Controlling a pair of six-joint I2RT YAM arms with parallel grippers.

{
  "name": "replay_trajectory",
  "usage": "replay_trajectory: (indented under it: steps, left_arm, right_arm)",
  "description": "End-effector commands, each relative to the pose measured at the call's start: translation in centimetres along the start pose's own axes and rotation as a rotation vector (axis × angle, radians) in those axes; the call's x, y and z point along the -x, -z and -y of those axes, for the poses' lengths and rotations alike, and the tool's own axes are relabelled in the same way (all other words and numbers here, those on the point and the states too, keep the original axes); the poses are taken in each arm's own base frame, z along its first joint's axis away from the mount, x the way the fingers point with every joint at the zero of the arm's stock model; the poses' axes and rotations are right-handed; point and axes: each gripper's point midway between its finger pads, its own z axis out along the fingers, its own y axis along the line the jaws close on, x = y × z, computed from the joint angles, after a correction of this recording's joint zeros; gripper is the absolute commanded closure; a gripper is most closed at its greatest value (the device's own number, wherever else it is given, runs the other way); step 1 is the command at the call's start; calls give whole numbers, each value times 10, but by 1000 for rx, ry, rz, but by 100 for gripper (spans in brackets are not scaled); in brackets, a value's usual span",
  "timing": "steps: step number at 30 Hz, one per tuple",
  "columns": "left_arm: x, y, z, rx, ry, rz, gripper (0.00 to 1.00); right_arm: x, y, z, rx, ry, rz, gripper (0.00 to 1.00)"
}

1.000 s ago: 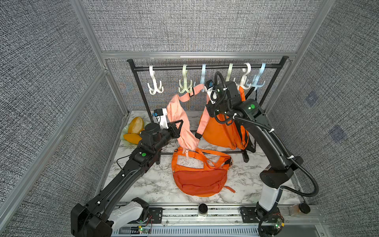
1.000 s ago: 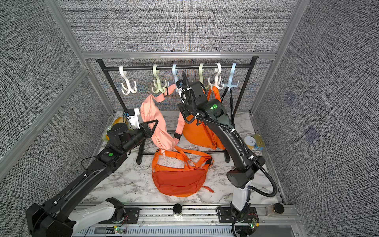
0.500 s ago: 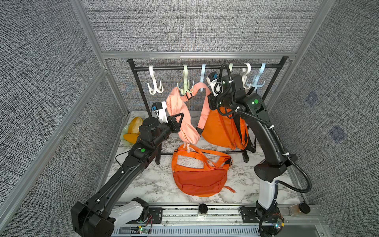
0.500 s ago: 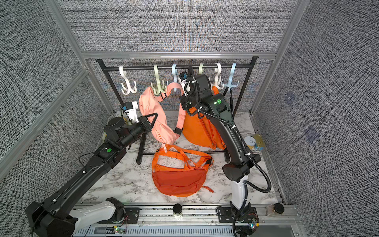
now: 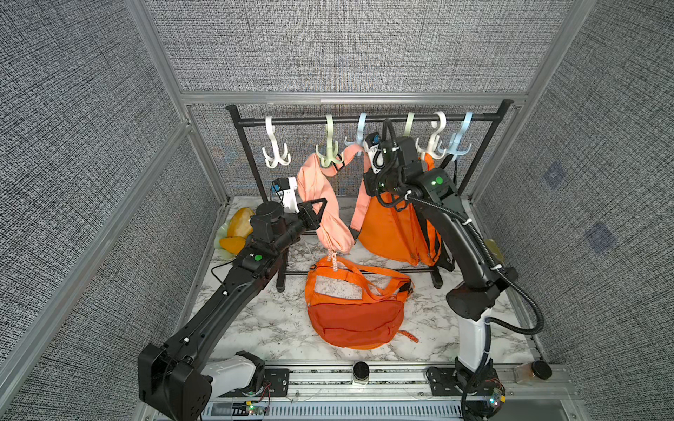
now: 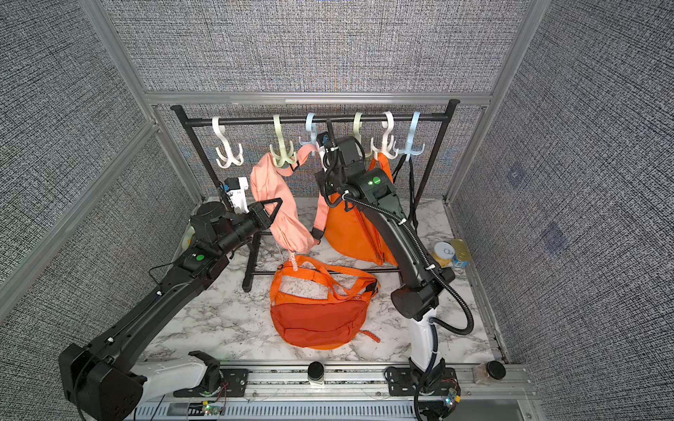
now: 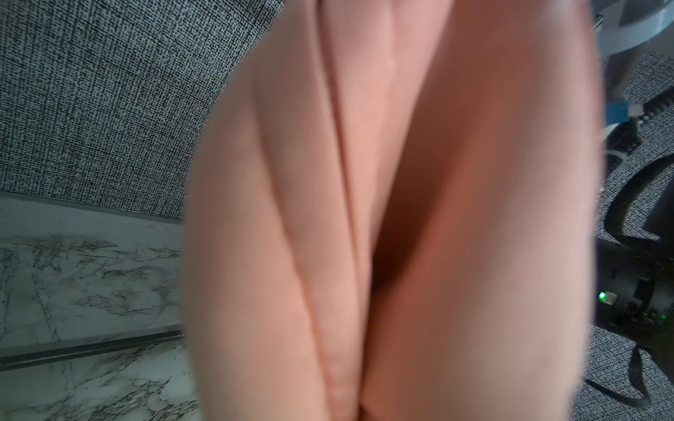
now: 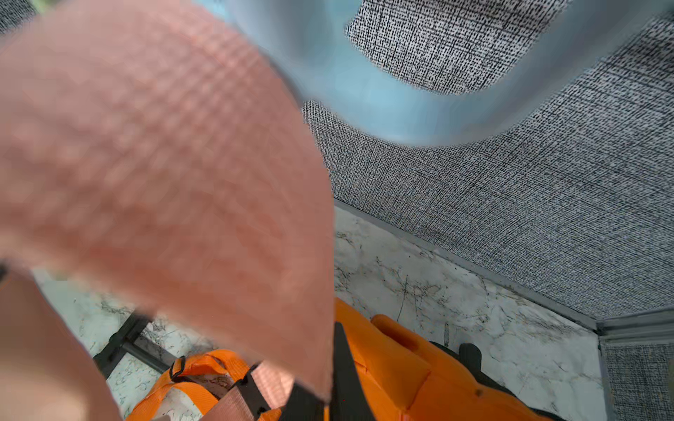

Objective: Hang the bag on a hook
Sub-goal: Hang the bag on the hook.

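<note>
Matt peach cloth bag, smooth plastic hooks, marble-look tabletop

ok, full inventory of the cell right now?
garment rack: 1, black, back of table
hooks: 6, white, pale green, pale blue, on the rack's rail
peach bag: 1, peach-pink, held up under the hooks
hanging bag: 1, orange, rack's right end
flat bag: 1, orange, on table, front centre
fruit-like items: count unclear, yellow-orange, back left corner
cans: 2, metal tops, table's right edge
capped jars: 2, black lids, front rail
table: 1, white marble
left gripper: black, shut on peach bag's body
right gripper: black, shut on its strap
</note>
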Motion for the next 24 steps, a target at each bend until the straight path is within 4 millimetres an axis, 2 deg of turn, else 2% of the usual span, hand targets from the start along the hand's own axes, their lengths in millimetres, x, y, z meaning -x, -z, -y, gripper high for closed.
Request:
replay_trajectory:
  steps: [1, 9, 14, 24]
  left_arm:
    - [2, -2, 6, -48, 7, 6, 100]
    - [-12, -7, -7, -39, 17, -29, 100]
    - [-32, -14, -30, -29, 70, -72, 100]
    - [-55, -21, -52, -22, 105, -114, 100]
  right_arm:
    - [1, 1, 7, -44, -20, 10, 100]
    - [-16, 9, 7, -48, -18, -22, 100]
    - [-26, 16, 12, -62, -23, -25, 100]
    - [-30, 44, 31, -134, -27, 7, 100]
